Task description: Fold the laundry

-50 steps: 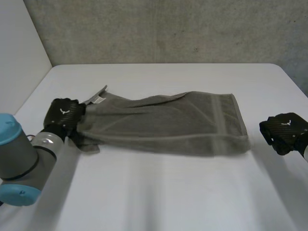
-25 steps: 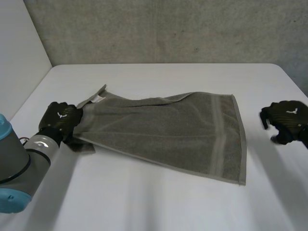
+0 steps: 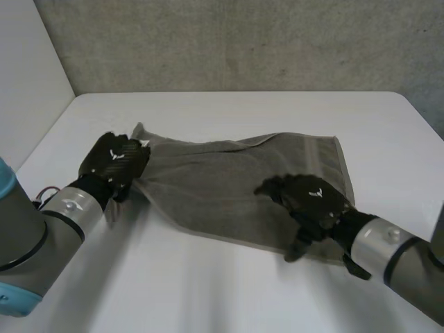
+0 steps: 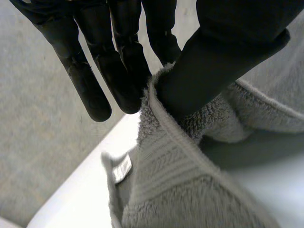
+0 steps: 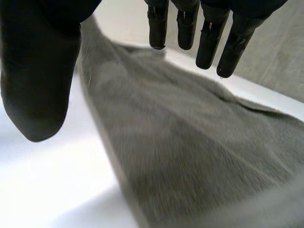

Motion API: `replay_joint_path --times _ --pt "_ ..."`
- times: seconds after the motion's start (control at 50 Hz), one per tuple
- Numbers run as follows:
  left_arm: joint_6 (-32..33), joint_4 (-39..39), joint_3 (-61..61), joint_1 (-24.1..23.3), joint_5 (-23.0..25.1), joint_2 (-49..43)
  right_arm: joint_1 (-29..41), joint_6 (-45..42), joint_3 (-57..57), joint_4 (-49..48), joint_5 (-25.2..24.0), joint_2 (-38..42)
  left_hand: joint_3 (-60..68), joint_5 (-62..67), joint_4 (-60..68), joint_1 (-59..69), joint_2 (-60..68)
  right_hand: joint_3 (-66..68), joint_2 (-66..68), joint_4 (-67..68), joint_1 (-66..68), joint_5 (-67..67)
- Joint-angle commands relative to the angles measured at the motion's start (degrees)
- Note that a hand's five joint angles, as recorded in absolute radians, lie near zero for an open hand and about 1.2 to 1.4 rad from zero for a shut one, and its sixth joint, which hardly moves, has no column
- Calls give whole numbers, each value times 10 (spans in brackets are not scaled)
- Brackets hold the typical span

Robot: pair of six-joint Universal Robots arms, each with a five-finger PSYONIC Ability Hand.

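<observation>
- Towel [image 3: 229,184] lies spread flat across the middle of the counter [image 3: 243,111].
- My left hand [image 3: 114,161] pinches its 9 o'clock corner between thumb and fingers.
- My right hand [image 3: 305,200] has swung in from 3 o'clock and is now over the 5 o'clock corner, fingers spread, holding nothing. Probably the next grasp.

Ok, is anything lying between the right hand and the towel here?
Nothing visible does. The right hand is above the near right part of the towel, fingers open, with bare cloth under its palm in the right wrist view. The left hand pinches the towel at its left end.
</observation>
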Motion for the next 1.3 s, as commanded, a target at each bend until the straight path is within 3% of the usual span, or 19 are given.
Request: replay_joint_path --times 0.02,0.16,0.24,0.52,0.74,0.86,1.0,1.08,1.18,1.22,1.3 --pt "-77 -47 26 -28 -2 65 43 132 -51 -66 58 42 106 115 104 124 105 -43 -47 -51 -39 -35" --pt "-152 -87 71 -32 -4 96 144 133 -108 -76 149 115 106 115 104 124 105 -43 -47 -51 -39 -35" --pt "-190 -109 106 -32 -4 97 162 140 -118 -76 165 137 106 115 104 124 105 -43 -47 -51 -39 -35" --pt "-198 -121 122 -31 -4 96 218 185 -147 -107 227 168 106 115 104 124 105 -52 -56 -60 -48 -44" --pt "-200 -121 119 -26 -5 98 229 173 -174 -162 342 254 106 115 104 124 105 -1 -5 -9 3 7" --pt "-200 -119 119 -18 -5 97 220 172 -161 -180 345 260 106 115 104 124 105 121 116 112 124 128" --pt "-201 -118 119 12 -5 96 152 163 -117 -184 338 207 106 115 104 124 105 324 319 315 327 332" --pt "-211 -117 119 26 -5 95 114 153 -97 -184 334 174 106 115 104 124 105 336 331 327 339 344" --pt "-235 -118 117 38 -4 91 42 137 -72 -182 304 140 106 115 104 124 105 336 331 327 339 344" --pt "-245 -118 112 45 -3 91 -3 130 -54 -178 264 138 106 115 104 124 105 334 330 326 338 342" --pt "-247 -118 106 46 -2 91 -27 128 -38 -174 215 150 106 115 104 124 105 334 330 326 338 342"
